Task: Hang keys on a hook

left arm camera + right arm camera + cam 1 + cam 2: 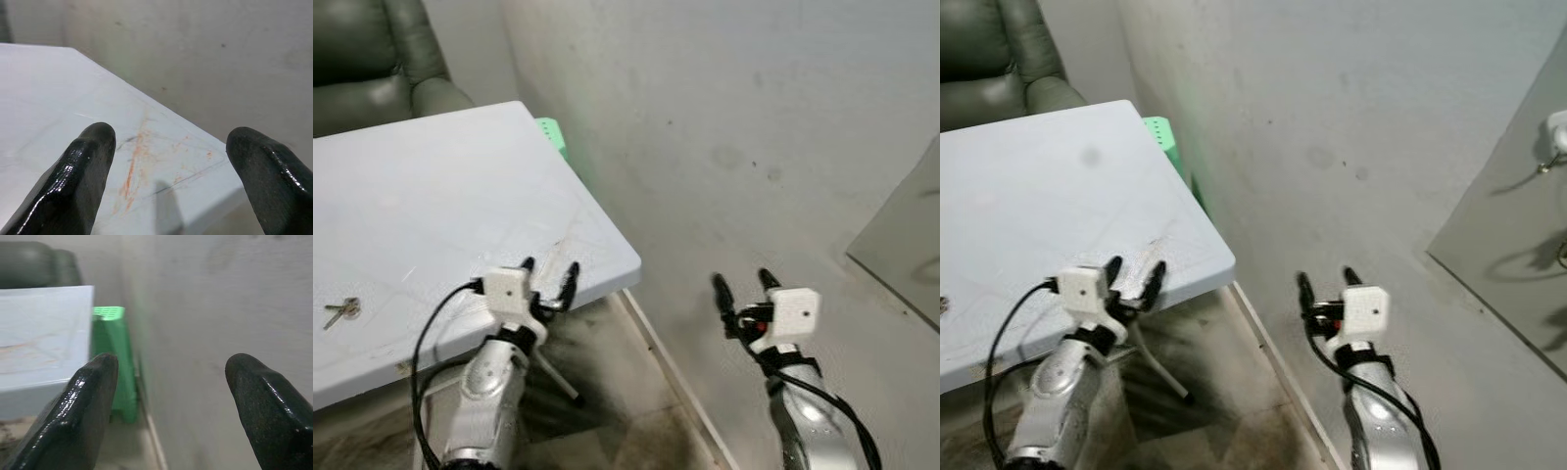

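**Jaws apart on both arms, keys lying off to the left**

Jaws on the left gripper (549, 265) stand apart, black fingers (73, 171) spread over the near right corner of the white table (431, 196), right above a patch of orange-brown scratches (134, 161). Nothing sits between them. Over on the other side, the right gripper (744, 282) is raised beside the pale wall (724, 117), off the table altogether, and its jaws are parted too, holding nothing.

And the keys (341, 311)? They lie flat on the table near its front edge, well to the left of the left gripper and well apart from it. It's a small bunch, long axis running roughly left to right with a slight tilt, the blades pointing towards the robot's left and the ring end towards the right. Details of the bunch are too small to make out.

A green plastic stool (111, 357) stands tucked between the table's far right edge and the wall. A dark green armchair (372, 49) sits behind the table. On the far right, a small white hook (1556, 132) shows on a grey panel (1508, 255).
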